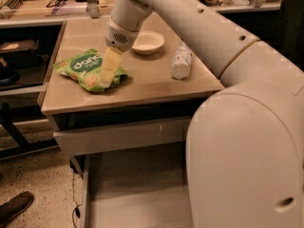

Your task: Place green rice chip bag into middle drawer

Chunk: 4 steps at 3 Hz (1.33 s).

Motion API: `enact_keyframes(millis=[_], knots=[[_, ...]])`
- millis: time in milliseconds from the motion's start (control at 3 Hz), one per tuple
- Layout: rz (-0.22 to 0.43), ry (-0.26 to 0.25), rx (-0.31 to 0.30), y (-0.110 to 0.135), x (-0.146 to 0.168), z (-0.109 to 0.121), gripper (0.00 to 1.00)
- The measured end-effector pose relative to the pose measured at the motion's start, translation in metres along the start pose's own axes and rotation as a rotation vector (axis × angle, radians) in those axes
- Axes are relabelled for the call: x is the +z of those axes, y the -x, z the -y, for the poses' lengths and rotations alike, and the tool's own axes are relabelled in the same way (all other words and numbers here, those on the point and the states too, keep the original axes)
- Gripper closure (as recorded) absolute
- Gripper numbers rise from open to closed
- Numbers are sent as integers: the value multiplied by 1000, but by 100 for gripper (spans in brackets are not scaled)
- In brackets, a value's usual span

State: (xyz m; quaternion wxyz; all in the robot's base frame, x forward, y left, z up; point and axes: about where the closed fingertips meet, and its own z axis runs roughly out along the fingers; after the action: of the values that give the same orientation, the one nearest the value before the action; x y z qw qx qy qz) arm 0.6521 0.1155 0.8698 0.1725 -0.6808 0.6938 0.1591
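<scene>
Right now the bag [80, 68] is a crinkly light-green packet with white lettering on a dark-green oval and pale chip pictures on its front. It lies flat on the surface [142, 87], left of the bowl [148, 42] and nearer the camera. My gripper [108, 72] hangs just left of the bowl, nose down, its pale tip on the bag's end closest to the bowl. Whether the jaws are spread or pinching the bag I cannot tell. Well below the bowl, the drawer [137, 189] stands pulled out.
</scene>
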Motion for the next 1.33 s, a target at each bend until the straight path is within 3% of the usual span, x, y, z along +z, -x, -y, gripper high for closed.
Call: enact_keyframes(millis=[667, 1000, 1333], knots=[[-28, 10, 69, -9, 21, 52, 0], [-14, -32, 78, -7, 10, 60, 0], [-8, 2, 88, -3, 25, 27, 0]])
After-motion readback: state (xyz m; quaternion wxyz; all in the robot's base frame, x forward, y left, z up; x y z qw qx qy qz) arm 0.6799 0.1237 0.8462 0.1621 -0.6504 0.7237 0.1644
